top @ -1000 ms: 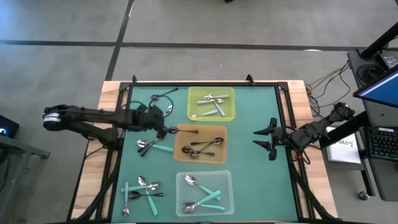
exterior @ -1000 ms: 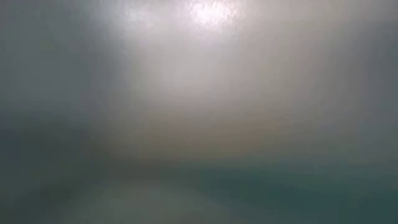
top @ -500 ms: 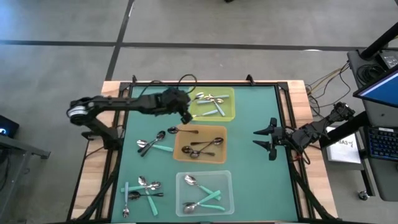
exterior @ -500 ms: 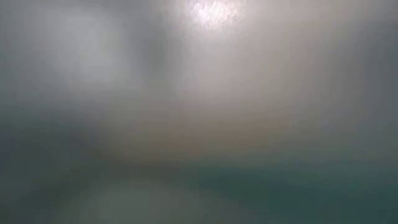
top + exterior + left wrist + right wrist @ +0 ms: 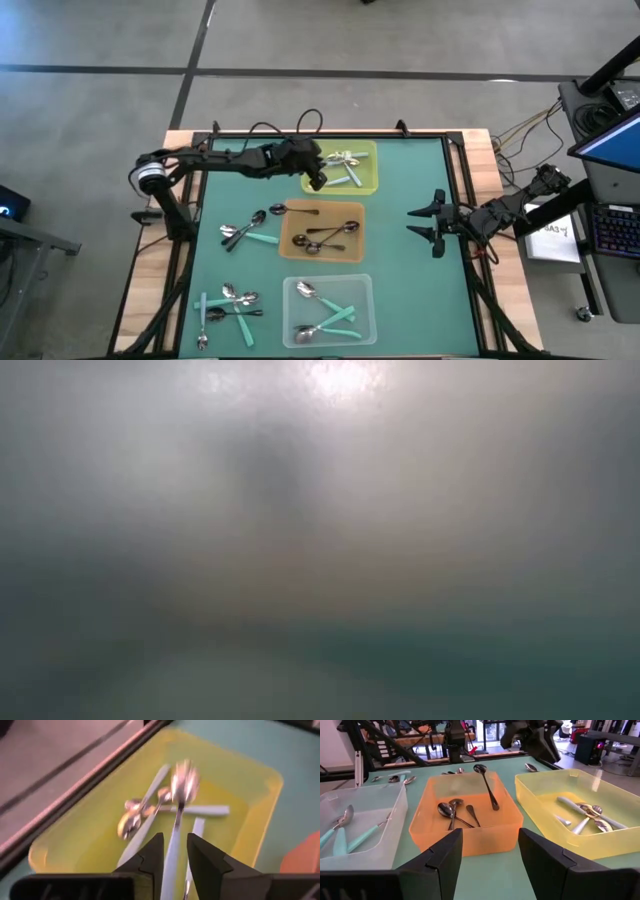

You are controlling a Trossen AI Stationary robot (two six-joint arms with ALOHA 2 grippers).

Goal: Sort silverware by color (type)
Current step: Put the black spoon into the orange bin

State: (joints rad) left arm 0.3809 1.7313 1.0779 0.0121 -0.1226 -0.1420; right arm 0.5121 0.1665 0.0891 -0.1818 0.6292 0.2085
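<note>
Left gripper (image 5: pixel 317 181) hangs over the near-left corner of the yellow tray (image 5: pixel 368 186). In the left wrist view a pale-handled spoon (image 5: pixel 177 815) runs out from its mouth, bowl forward, above the tray floor. Whether the gripper pinches the handle or has let it go I cannot tell.

Under and just beyond that spoon, the yellow tray holds a small crossed heap of spoons (image 5: pixel 343 158), with shiny silver bowls and pale handles.

Next to the yellow tray stands the orange tray (image 5: pixel 295 250). A few dark spoons (image 5: pixel 330 237) lie on its floor. One more dark spoon (image 5: pixel 295 210) rests across the tray's left rim, with its bowl out over the green mat (image 5: pixel 410 170).

Left of the orange tray, loose on the mat, is a dark spoon, with one teal-handled piece (image 5: pixel 262 239) touching it.

Farther on is the clear tray (image 5: pixel 365 285). It holds teal-handled spoons (image 5: pixel 335 318). Beside it, near the mat's corner, lies another mixed loose pile (image 5: pixel 228 300) of silver, teal and dark pieces lying over each other.

Well apart from all this, on the mat's right side level with the orange tray, the right gripper (image 5: pixel 411 222) waits with its jaws spread wide and nothing between them. It points toward the trays.

The low view is fogged. A dim dark shape in its upper middle may be the left arm, but it is too blurred to say.
</note>
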